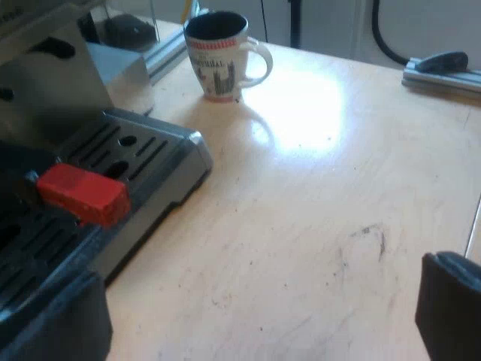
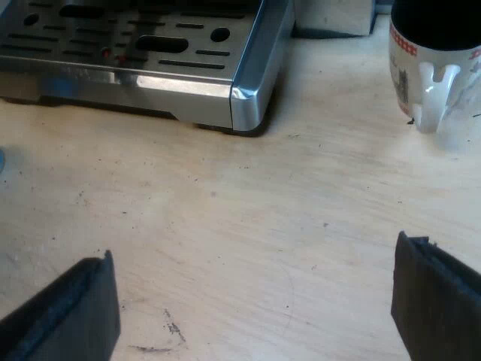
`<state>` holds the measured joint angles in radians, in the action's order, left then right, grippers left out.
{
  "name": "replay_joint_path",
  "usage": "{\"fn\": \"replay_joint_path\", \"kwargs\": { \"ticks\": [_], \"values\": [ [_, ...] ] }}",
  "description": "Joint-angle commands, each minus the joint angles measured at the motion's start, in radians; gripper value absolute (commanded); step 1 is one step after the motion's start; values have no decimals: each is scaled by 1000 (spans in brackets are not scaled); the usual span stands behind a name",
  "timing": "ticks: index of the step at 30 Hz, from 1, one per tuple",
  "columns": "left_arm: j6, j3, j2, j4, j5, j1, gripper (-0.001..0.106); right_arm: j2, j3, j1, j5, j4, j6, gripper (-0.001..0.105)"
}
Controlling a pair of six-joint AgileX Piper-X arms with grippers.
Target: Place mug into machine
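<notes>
Table (image 2: 225, 226) holds cropped mug (image 2: 432, 83) by machine (image 2: 188, 86); left tool (image 1: 259, 308), right tool (image 2: 252, 297) seemingly apart.

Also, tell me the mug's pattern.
White ceramic mug, red rim band, dark building-like print; clearest in left wrist view.

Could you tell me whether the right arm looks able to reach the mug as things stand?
Probably yes: the right gripper is open, with bare table between it and the mug, whose handle faces it; the drip tray stands aside.
</notes>
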<state>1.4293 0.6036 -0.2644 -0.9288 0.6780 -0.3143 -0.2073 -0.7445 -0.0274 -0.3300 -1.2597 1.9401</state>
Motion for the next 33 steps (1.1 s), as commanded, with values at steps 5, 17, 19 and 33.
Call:
{"fn": "replay_joint_path", "kwargs": {
  "ticks": [5, 17, 19, 33],
  "values": [
    [-7, -26, 0, 16, 14, -5, 83, 1, -9, -1, -4, -1, 8, 75],
    [-7, -166, -4, 150, 14, -5, 83, 1, 50, -1, 106, 0, 8, 75],
    [-7, -169, -4, 148, 14, -5, 83, 1, 77, -1, 136, 9, 8, 75],
    [-5, -252, -5, 244, 14, -5, 83, -43, 265, -1, 196, 386, -103, 75]
  ]
}}
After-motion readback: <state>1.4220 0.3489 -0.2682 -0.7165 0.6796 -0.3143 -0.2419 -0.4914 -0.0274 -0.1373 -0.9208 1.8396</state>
